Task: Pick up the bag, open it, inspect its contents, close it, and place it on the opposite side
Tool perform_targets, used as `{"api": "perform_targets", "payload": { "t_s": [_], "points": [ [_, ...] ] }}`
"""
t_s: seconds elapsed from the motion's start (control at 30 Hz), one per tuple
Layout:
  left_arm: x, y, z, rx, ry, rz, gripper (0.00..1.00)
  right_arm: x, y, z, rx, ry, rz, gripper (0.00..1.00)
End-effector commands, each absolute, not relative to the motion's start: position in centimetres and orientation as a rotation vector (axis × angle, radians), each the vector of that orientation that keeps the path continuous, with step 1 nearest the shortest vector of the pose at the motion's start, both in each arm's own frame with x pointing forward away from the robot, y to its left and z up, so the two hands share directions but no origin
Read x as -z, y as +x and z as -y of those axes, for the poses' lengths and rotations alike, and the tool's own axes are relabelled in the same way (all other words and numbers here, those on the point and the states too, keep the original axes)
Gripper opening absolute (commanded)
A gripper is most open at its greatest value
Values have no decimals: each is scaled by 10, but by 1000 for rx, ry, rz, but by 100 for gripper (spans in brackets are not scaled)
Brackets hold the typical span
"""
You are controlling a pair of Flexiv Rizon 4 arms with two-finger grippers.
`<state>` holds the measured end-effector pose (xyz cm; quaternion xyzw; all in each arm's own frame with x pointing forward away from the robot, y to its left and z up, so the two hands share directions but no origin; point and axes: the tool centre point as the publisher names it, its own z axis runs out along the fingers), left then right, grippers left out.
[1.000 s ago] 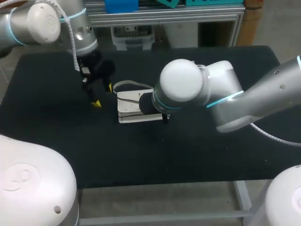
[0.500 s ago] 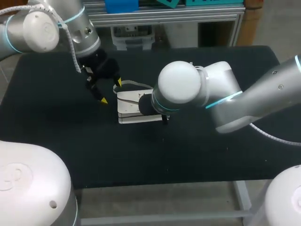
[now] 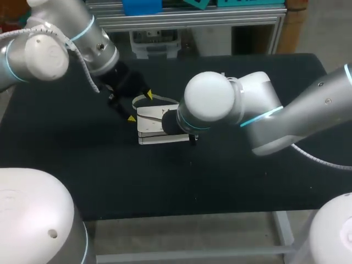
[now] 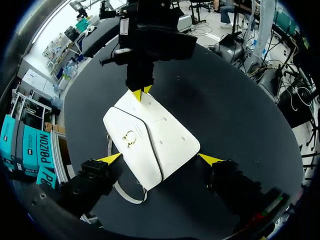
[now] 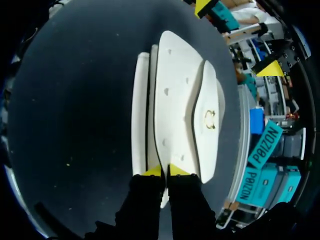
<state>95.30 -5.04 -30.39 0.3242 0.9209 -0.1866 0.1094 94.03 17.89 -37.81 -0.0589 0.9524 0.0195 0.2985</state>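
The white handbag point(image 3: 155, 124) lies flat on the black table point(image 3: 66, 148), a little left of the middle. It is a small, stiff, rectangular bag with a flap folded over its face, fastened by a small gold clasp point(image 4: 130, 137). A thin white strap point(image 4: 126, 192) loops out from one end. The flap is closed, so what is inside cannot be seen.

The right pincer point(image 5: 165, 171) is clamped on the handbag: its two yellow tips sit close together, one on each side of the thin edge at one short end. The left pincer point(image 4: 160, 159) hangs above the opposite end with its fingers spread wide apart. One tip is beyond each long side of the bag, and neither touches it.

The handbag lies well clear of every table edge, with dark table surface stretching out on all sides. The right arm point(image 3: 264, 118) reaches in across the table from the right.
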Motion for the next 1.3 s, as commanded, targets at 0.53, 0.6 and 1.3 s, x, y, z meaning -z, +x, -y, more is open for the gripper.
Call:
{"api": "perform_targets", "payload": {
  "t_s": [0.53, 0.6, 1.3],
  "points": [
    [350, 966, 78, 860, 962, -2394, 81, 380, 940, -180, -49, -155, -2528, 0],
    [351, 969, 80, 882, 961, -2379, 79, 380, 940, -180, -49, -155, -2528, 0],
    [345, 1003, 86, 725, 799, -2264, 12, 380, 940, -180, -49, -155, -2528, 0]
  ]
}}
